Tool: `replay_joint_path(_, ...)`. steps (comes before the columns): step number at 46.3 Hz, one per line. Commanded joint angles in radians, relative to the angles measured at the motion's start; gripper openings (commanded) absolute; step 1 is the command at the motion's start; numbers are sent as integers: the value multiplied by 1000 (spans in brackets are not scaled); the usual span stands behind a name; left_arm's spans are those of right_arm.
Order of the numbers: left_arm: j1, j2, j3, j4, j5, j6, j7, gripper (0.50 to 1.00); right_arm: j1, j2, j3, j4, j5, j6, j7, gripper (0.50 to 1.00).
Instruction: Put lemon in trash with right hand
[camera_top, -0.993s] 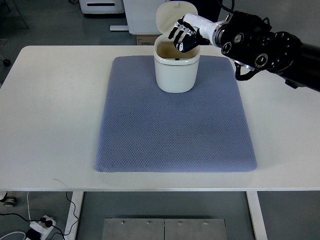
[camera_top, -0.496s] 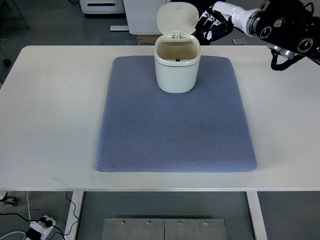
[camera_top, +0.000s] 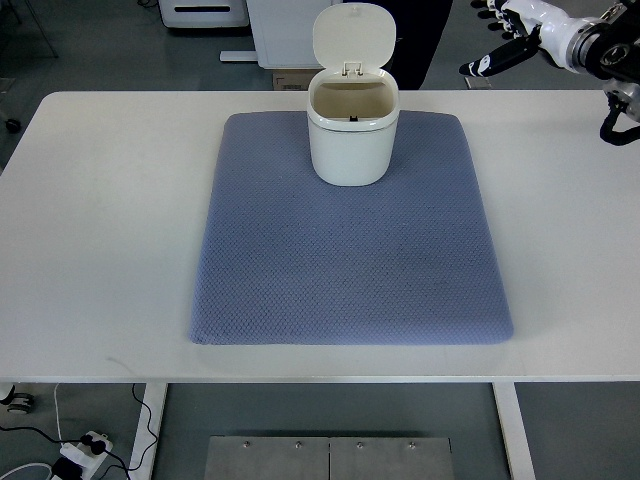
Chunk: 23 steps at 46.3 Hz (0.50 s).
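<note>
A white table carries a blue-grey mat laid across its middle. A cream bin stands on the mat at the middle of its far edge, lid tipped up and back. The lemon cannot be seen anywhere, nor inside the bin's open mouth. The right hand hangs beyond the table's far right corner, fingers spread, holding nothing.

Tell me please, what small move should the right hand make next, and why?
Probably none toward the bin: the right hand is at the top right corner with fingers spread and holding nothing. No lemon shows on the blue mat or the table, and the trash bin stands with its lid up. Retracting to rest seems the sensible move.
</note>
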Motion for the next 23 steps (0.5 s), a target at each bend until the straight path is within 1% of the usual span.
replay_joint_path(1,0,0,0,1,0,0,0,1000,-31,-23,47,-2,-2,-1,0,1000)
replay_joint_path(15,0,0,0,-1,0,0,0,1000,-144,-124,224,-5,-2,-1,3,1000)
replay_joint_path(23,0,0,0,1,0,0,0,1000,-219,-166,328,-5,-2,-1,10,1000)
